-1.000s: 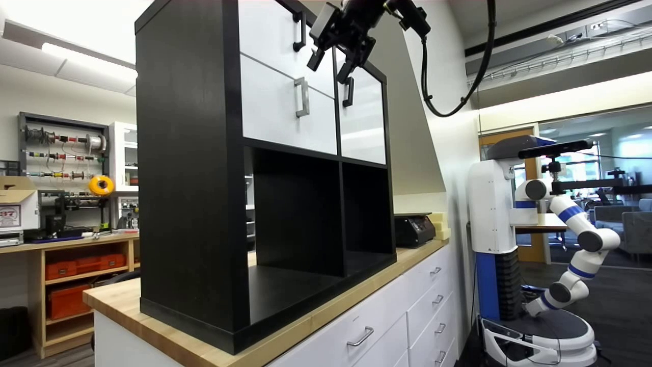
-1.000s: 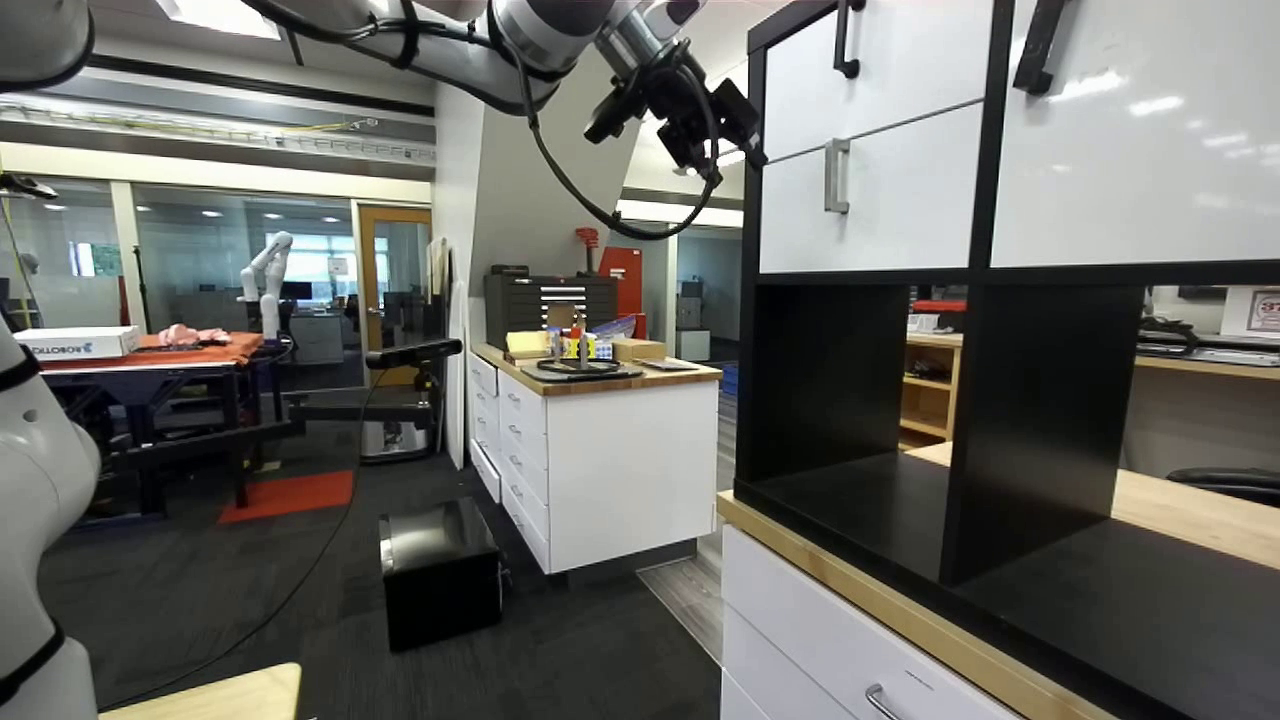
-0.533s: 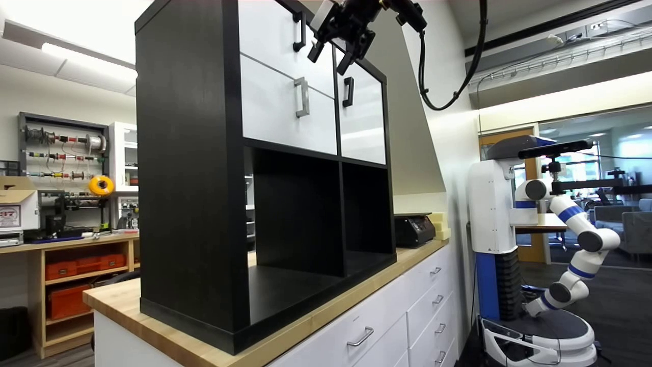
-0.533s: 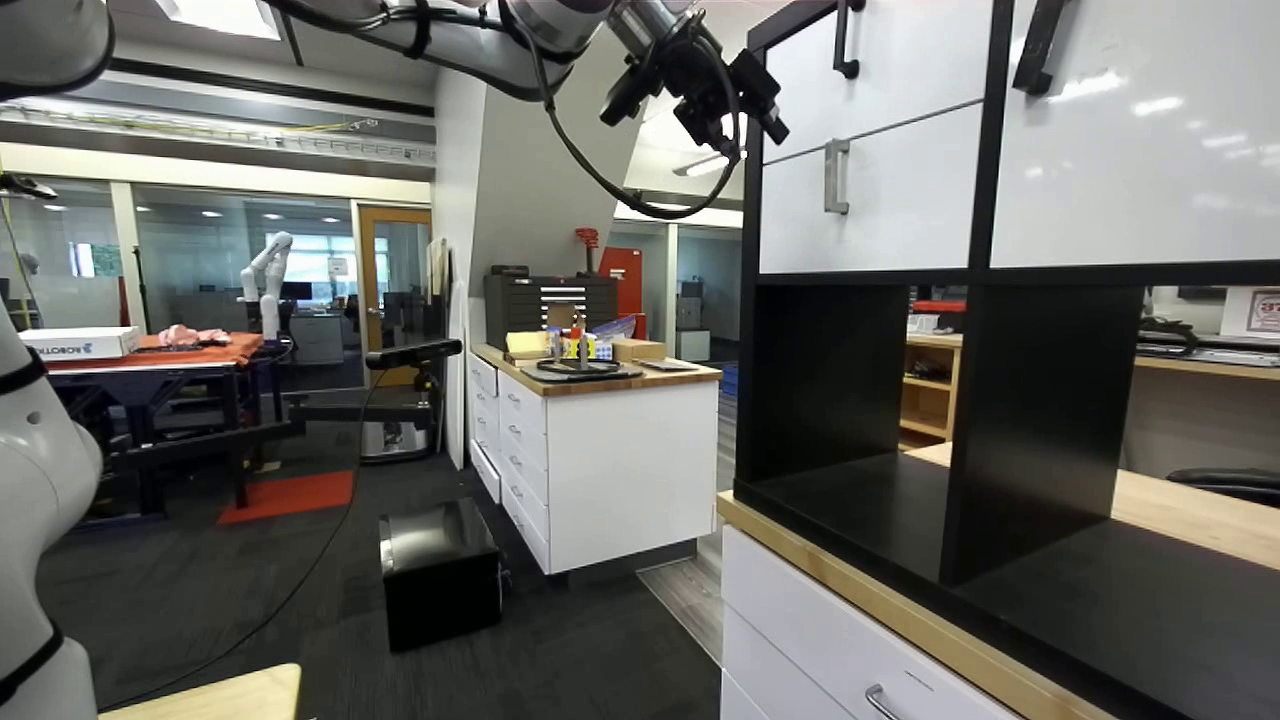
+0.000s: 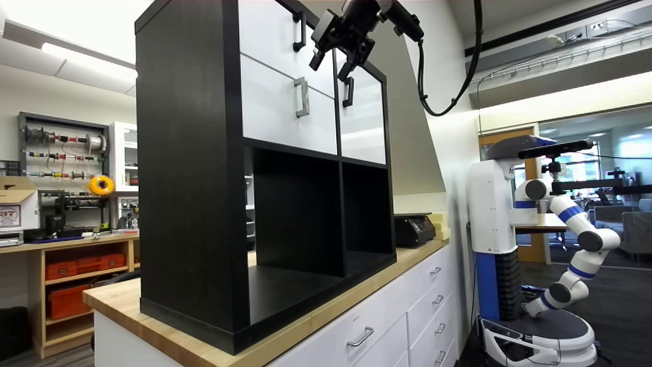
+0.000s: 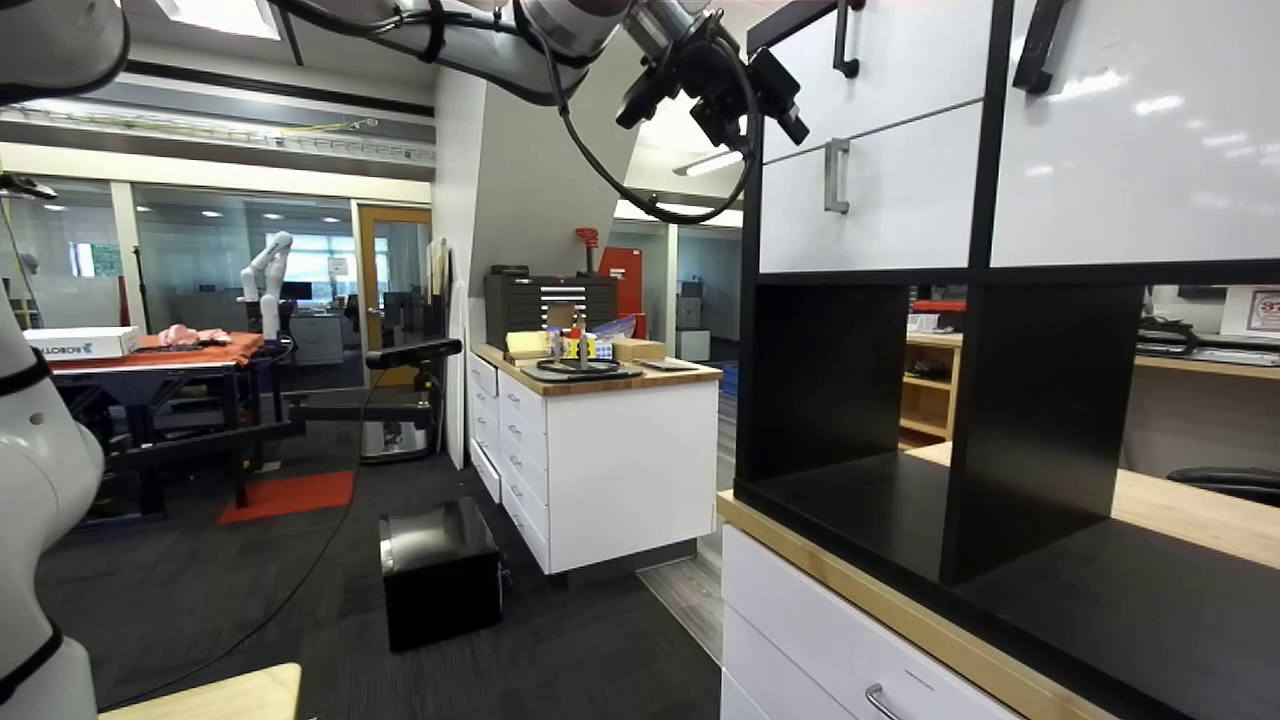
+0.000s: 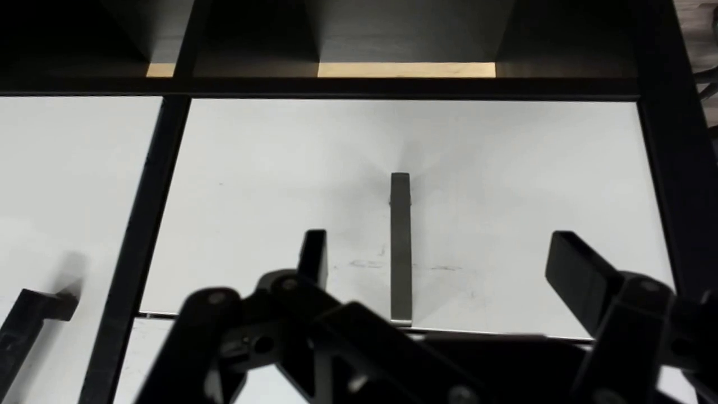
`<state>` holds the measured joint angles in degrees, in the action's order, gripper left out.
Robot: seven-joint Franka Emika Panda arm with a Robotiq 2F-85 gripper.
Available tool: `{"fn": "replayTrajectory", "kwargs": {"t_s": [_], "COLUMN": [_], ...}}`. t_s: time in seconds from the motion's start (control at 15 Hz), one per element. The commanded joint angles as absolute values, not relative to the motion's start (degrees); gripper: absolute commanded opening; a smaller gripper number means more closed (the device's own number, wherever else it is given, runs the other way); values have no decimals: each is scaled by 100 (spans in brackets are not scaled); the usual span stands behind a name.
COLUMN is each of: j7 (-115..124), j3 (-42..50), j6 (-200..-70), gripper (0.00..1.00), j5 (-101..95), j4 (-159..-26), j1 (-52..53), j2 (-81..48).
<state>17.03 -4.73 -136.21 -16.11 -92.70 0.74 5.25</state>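
A little nearer the black cabinet (image 5: pixel 183 168) now, with gripper (image 7: pixel 440 252) jaws wide apart—empty; aligned with, not touching, the silver handle (image 7: pixel 400 247) on the lower white drawer (image 7: pixel 252 196). Seems better placed to reach it.

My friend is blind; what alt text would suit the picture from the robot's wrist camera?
A black pincer stands wide open at the bottom, a gray bar handle showing between its fingertips. That handle is on a white panel set in a black frame, with dark open compartments across the top and part of a black handle at lower left.
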Motion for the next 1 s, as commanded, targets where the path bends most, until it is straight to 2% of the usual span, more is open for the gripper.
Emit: {"fn": "replayTrajectory", "kwargs": {"t_s": [0.0,0.93], "j7": [1848,1738], "j3": [-457,-280], "j6": [-13758,-14086], "gripper": [100,100], "j5": [-1727,-1615], "j4": [-9148,-9060], "j1": [60,74], "j2": [438,102]}}
